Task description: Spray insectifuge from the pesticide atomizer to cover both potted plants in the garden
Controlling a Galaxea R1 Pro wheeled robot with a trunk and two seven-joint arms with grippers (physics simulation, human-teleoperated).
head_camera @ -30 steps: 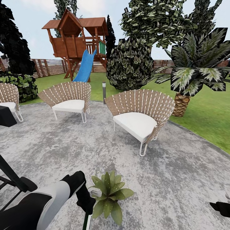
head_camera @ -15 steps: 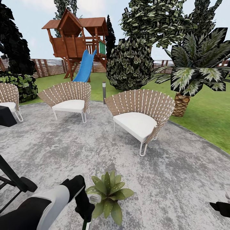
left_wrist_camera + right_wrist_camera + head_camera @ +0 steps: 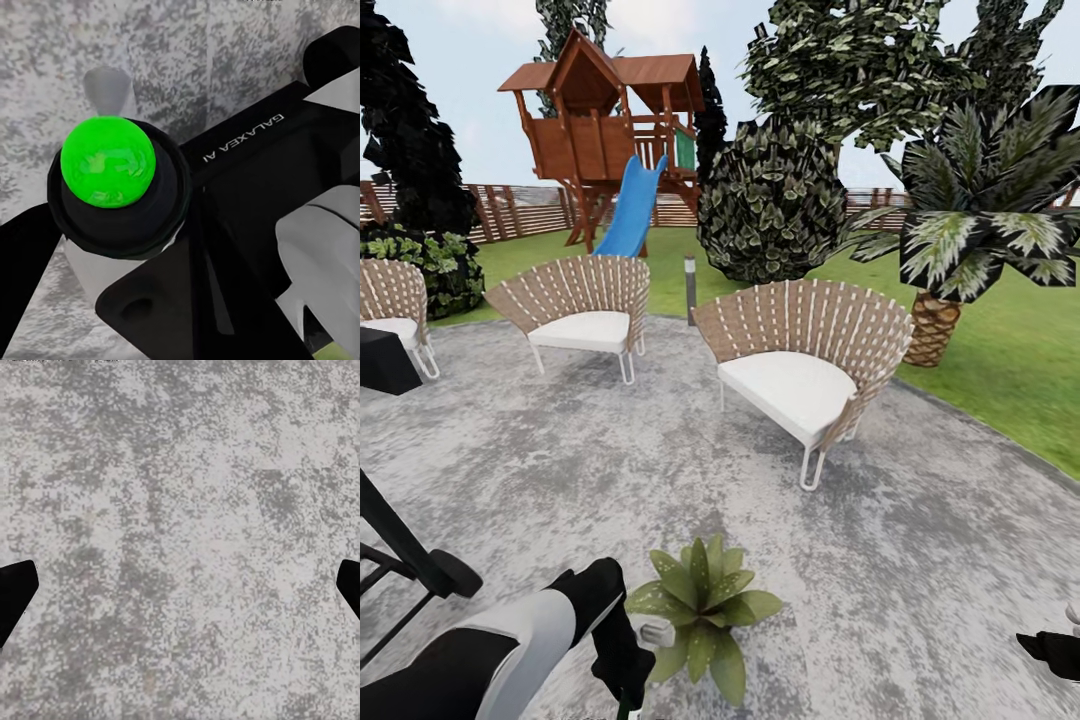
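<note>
A round patio of mottled grey, speckled paving [image 3: 920, 560] spreads under the robot, edged by smooth green lawn [image 3: 1010, 370] and, far back, a brown slatted wooden fence [image 3: 520, 210]. On the paving low in the head view sits one potted plant [image 3: 705, 605], a small rosette of broad, pointed light-green leaves.

Just beside the rosette, the robot's left arm, glossy white and black [image 3: 510, 650], reaches in from the lower corner. Its black left gripper [image 3: 625, 655] is closed around the pesticide atomizer [image 3: 656, 633], whose whitish-grey trigger head pokes out right against the plant's leaves. In the left wrist view the bottle's pale body [image 3: 97, 262] stands beneath a black collar and a shiny green ball [image 3: 109, 159], next to a black link lettered "GALAXEA AI".

The right gripper [image 3: 180, 585] hangs over bare grainy paving, its two dark fingertips [image 3: 15, 592] set wide apart at opposite borders of the right wrist view, nothing between them.

Beyond the plant stand curved chairs with woven tan-and-white slatted backs and white seat cushions: one near the middle [image 3: 805, 365], another further back [image 3: 580, 310]. Behind them rise a reddish-brown wooden playhouse [image 3: 600, 120] with a blue slide [image 3: 632, 210], a dense variegated shrub [image 3: 770, 200] and a palm with a scaly brown trunk [image 3: 932, 325].
</note>
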